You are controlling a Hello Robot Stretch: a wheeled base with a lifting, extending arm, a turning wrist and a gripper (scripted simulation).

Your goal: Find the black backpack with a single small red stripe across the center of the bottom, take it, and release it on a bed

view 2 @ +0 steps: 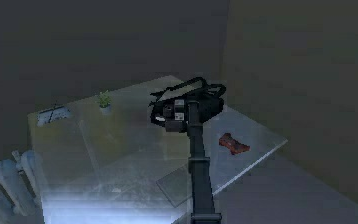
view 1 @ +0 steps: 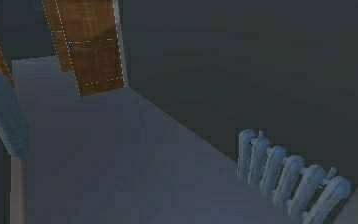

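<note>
1. In the forward view, a pale blue radiator [view 1: 287, 180] stands nearest, at 5 o'clock of the picture.
2. Bare grey floor [view 1: 117, 150] runs from it toward 11 o'clock, where a wooden door [view 1: 92, 45] stands against a dark wall [view 1: 247, 70].
3. In the arm side view, the arm [view 2: 199, 170] rises from 6 o'clock, a dark bar lying across the bench [view 2: 107, 160].
4. Pale rounded slats [view 2: 12, 185] show at 8 o'clock, just beside the bench's near corner.
5. A small reddish-brown thing [view 2: 233, 145] lies on the bench at 4 o'clock of the arm's far end, near the bench's edge.
6. The claw [view 2: 175, 113] sits at the arm's far end, near the picture's centre. I cannot tell whether its fingers are apart or together, nor whether it holds anything.
7. No black backpack shows; the claw itself is the dark bundle with a loop along its top, over the bench's far part. Whether it rests on the bench I cannot tell.
8. A small green potted plant [view 2: 105, 100] stands on the bench at 9 o'clock of the claw, well apart from it.
9. A flat grey thing [view 2: 53, 115] lies farther toward 9 o'clock, near the bench's corner.
</note>
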